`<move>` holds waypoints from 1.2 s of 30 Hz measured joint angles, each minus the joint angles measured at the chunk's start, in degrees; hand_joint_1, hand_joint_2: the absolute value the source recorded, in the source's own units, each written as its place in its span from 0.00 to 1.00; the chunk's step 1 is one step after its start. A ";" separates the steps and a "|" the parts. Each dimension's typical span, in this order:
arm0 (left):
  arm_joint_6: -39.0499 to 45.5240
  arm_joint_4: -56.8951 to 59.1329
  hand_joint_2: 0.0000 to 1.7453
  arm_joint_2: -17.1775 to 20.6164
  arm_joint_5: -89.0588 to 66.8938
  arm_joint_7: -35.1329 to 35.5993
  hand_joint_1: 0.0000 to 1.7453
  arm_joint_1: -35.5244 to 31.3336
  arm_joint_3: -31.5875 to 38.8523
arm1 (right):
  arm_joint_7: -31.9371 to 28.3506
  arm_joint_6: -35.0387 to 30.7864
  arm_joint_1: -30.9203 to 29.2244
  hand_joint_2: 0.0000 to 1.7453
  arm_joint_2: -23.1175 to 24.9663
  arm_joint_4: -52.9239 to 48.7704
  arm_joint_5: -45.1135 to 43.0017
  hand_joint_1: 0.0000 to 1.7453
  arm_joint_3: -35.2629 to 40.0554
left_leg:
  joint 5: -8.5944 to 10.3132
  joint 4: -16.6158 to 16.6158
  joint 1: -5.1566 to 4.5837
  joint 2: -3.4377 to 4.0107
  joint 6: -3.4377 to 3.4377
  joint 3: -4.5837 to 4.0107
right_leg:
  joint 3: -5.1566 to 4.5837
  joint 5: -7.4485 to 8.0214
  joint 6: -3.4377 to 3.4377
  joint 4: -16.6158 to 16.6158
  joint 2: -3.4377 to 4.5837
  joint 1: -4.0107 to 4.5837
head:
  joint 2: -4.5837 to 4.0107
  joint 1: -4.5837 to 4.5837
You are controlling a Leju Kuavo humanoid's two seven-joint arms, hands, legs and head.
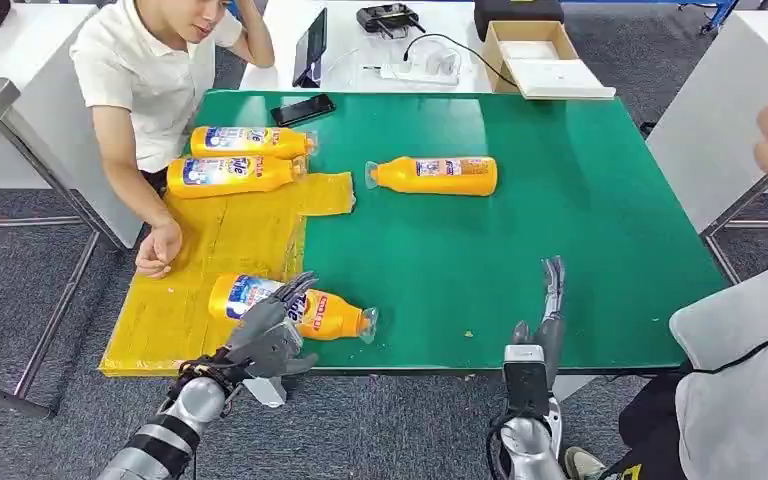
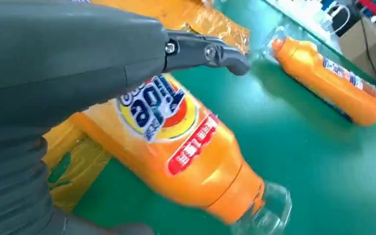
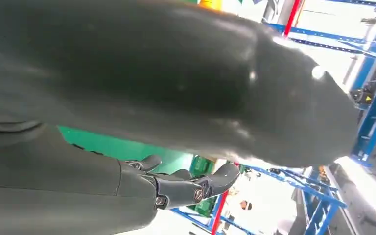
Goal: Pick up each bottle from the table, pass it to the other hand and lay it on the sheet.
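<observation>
Orange plastic bottle with a clear cap and blue-red label [image 1: 290,306] lies on its side at the near edge of the green table top [image 1: 580,200], its base end on the crinkled yellow sheet [image 1: 220,250], its neck and cap on the bare green. Left hand [image 1: 265,335] sits over the label end; in the left wrist view a dark finger [image 2: 210,53] reaches across the bottle [image 2: 176,147], but whether the hand grips it or merely rests on it I cannot tell. Right hand [image 1: 545,320] stands at the near table edge, fingers straight and apart, holding nothing.

Two more orange bottles [image 1: 240,158] lie side by side at the far end of the sheet. A fourth orange bottle [image 1: 435,175] lies on the green, its cap end just beside the sheet. A seated person's hand [image 1: 158,248] rests on the sheet.

Judgement: placing step for the near bottle, near done or just being released. Next move calls for the left hand to come clear, then the right hand to reach for the fourth bottle and hand it over.
</observation>
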 measured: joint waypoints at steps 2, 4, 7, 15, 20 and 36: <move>3.12 -3.10 1.00 -0.02 0.90 -0.39 0.00 1.72 -0.57 | -0.02 -0.02 0.42 0.00 -0.09 -0.02 0.15 0.00 -0.04 | 0.00 0.01 0.00 0.01 0.00 -0.14 | -0.14 0.01 0.01 0.00 0.01 0.00 | 0.02 0.00; 5.43 -5.78 1.00 -0.11 2.32 -1.05 0.00 3.03 -0.94 | 0.00 -0.04 0.77 0.00 -0.11 -0.02 0.29 0.00 -0.04 | 0.00 0.01 0.00 0.00 0.01 -0.21 | -0.19 0.00 0.01 0.00 0.01 -0.01 | 0.00 0.00; 7.90 -10.20 1.00 -0.70 4.86 -1.79 0.00 5.21 -1.27 | -0.02 -0.22 1.56 0.00 -0.11 -0.26 0.39 0.00 -0.04 | -0.01 0.01 -0.01 0.00 0.01 -0.28 | -0.26 0.00 0.01 -0.01 0.01 -0.01 | 0.00 0.02; 9.10 -15.07 1.00 -1.27 9.56 -4.36 0.00 7.56 -1.58 | -0.02 1.64 2.21 0.00 0.00 -0.66 -1.18 0.00 -0.09 | -0.02 0.01 -0.01 0.01 0.00 -0.38 | -0.36 0.00 0.01 -0.02 0.01 -0.02 | 0.02 0.00; 14.09 -23.93 1.00 -3.78 24.63 -11.30 0.00 12.86 -1.40 | 0.37 14.23 4.58 0.00 0.70 -3.72 -9.51 0.00 -0.26 | -0.03 0.01 -0.01 -0.01 0.00 -0.47 | -0.42 -0.01 0.02 -0.01 0.01 -0.02 | 0.02 0.00; 15.07 -44.49 1.00 -7.06 38.38 -15.96 0.00 24.69 -1.20 | 4.40 -10.10 7.80 1.00 -1.01 -13.18 16.71 0.00 4.76 | -0.08 0.01 -0.03 0.02 0.00 -0.48 | -0.45 -0.03 0.02 -0.05 0.01 -0.05 | 0.00 -0.02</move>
